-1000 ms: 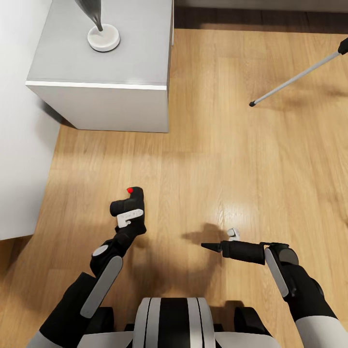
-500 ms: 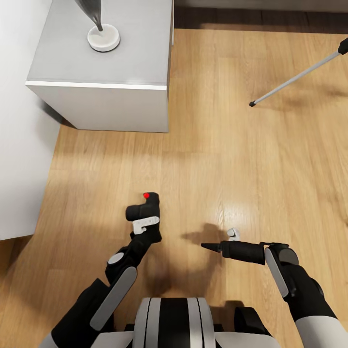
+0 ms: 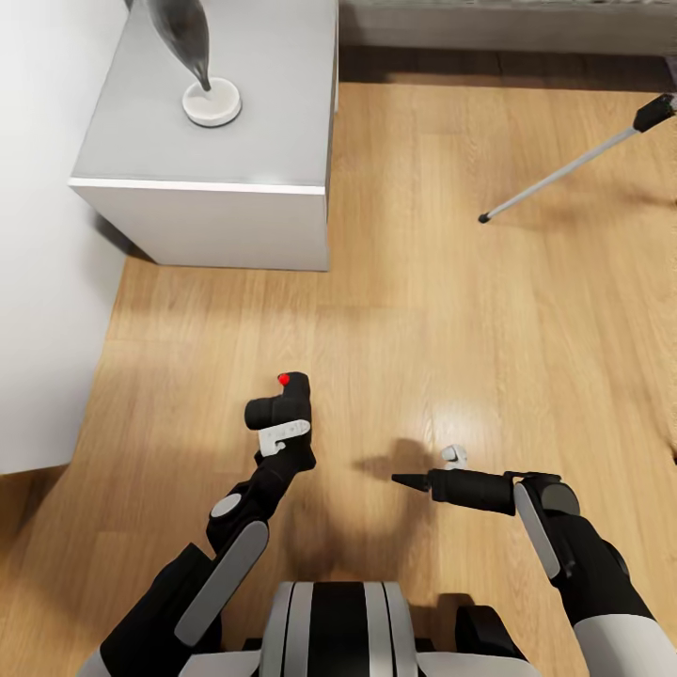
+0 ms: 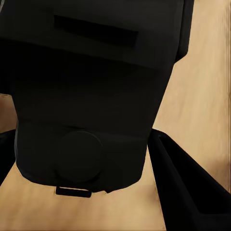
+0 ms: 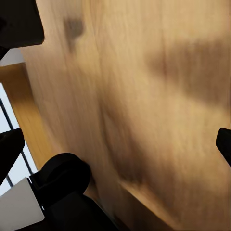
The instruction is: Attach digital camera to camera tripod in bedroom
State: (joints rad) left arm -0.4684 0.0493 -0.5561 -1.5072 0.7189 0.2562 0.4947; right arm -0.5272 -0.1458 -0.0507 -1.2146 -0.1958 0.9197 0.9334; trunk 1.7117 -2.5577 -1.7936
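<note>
The digital camera (image 3: 287,402), black with a red button on top, is held over the wood floor in front of my trunk, with my left gripper (image 3: 280,428) shut on it. In the left wrist view its dark body (image 4: 86,96) sits close between the fingers (image 4: 187,187). One silver leg of the camera tripod (image 3: 555,177) slants across the floor at the far right, its black foot down and a black joint at the frame edge. My right gripper (image 3: 423,467) hangs open and empty to the right of the camera, its fingertips (image 5: 9,149) wide apart over bare floor.
A grey nightstand (image 3: 263,141) stands at the far left with a lamp's white round base (image 3: 212,102) on top. A tall white surface (image 3: 38,235) borders the floor on the left. Open wood floor (image 3: 451,310) lies between me and the tripod leg.
My left gripper carried the camera to the right, toward the middle, then held still. The head view has since shifted a little, so the nightstand and tripod leg sit lower. The right arm has not moved.
</note>
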